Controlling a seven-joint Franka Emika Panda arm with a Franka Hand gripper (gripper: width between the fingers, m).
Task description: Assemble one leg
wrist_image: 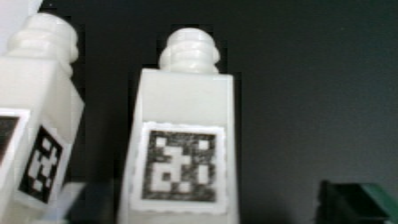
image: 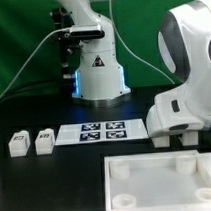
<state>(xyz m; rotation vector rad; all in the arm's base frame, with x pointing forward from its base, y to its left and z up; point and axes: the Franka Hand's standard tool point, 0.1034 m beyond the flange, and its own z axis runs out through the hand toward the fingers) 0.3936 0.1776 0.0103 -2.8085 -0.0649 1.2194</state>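
Observation:
In the wrist view two white legs lie side by side, ribbed tips pointing away. One leg (wrist_image: 185, 120) with a black-and-white tag lies between my dark fingertips (wrist_image: 356, 203); the other leg (wrist_image: 39, 110) lies beside it. My gripper (wrist_image: 214, 208) is open, with a gap between the leg and the finger on one side. In the exterior view my gripper (image: 175, 138) hangs low at the right, behind the white square base (image: 163, 191). Two more legs (image: 17, 144) (image: 42, 143) stand at the exterior view's left.
The marker board (image: 102, 132) lies flat in the middle of the black table. The robot's pedestal (image: 99, 74) with cables stands at the back. The base has round sockets at its corners (image: 118, 169).

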